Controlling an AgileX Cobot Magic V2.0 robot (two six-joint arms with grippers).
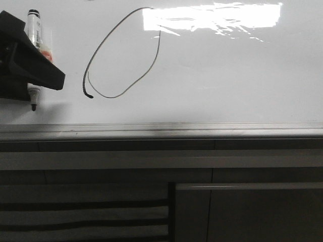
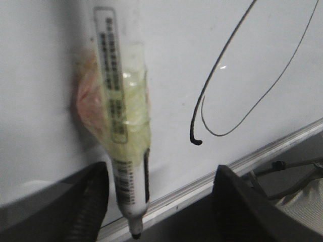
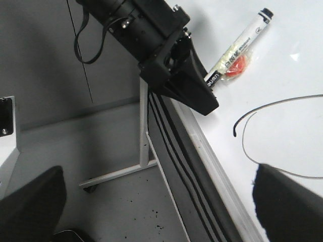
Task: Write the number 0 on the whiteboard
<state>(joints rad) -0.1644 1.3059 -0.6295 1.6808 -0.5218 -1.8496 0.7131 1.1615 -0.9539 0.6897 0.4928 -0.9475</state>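
Note:
The whiteboard (image 1: pixel 227 75) lies flat, with a bright light patch on it. The number 0 (image 1: pixel 90 96) is a thin black tilted oval loop with a small dark blob at its near end. It also shows in the left wrist view (image 2: pixel 197 142) and the right wrist view (image 3: pixel 235 128). A white marker (image 2: pixel 123 151) wrapped in tape lies on the board, tip toward the rail. My left gripper (image 2: pixel 160 171) is open around the marker's tip end, its fingers clear of it. It sits at the far left of the front view (image 1: pixel 38 75). My right gripper (image 3: pixel 157 174) is open and empty, beyond the board's edge.
A silver aluminium rail (image 1: pixel 161 130) runs along the board's near edge. Dark grey panels and slats (image 1: pixel 81 206) lie below it. The right wrist view shows the left arm (image 3: pixel 151 30), a metal frame leg (image 3: pixel 144 131) and grey floor. Cables (image 2: pixel 287 166) hang past the rail.

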